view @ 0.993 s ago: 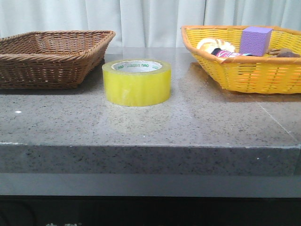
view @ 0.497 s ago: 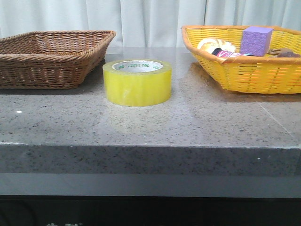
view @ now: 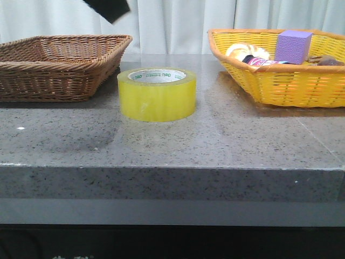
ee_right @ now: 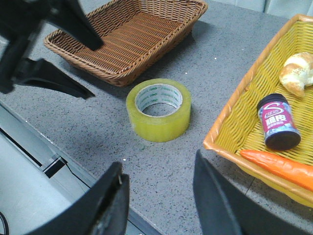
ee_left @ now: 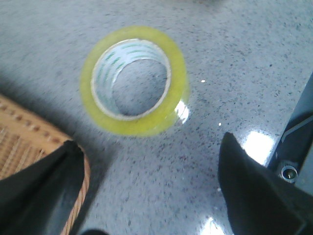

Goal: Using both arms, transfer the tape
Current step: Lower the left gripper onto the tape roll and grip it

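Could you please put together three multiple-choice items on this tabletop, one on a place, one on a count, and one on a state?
1. Where is the tape?
A. in the brown basket
B. on the table between the baskets
C. in the yellow basket

2. How many baskets are on the table?
A. one
B. two
C. three

3. How is the left gripper?
A. shut on the tape
B. open, holding nothing
C. shut, empty

Answers:
1 B, it stands on bare stone.
2 B, the brown basket and the yellow basket.
3 B, its fingers are spread apart near the roll.

A brown wicker basket (view: 59,65) sits left; a yellow basket (view: 285,81) right holds a purple cube (view: 293,45).
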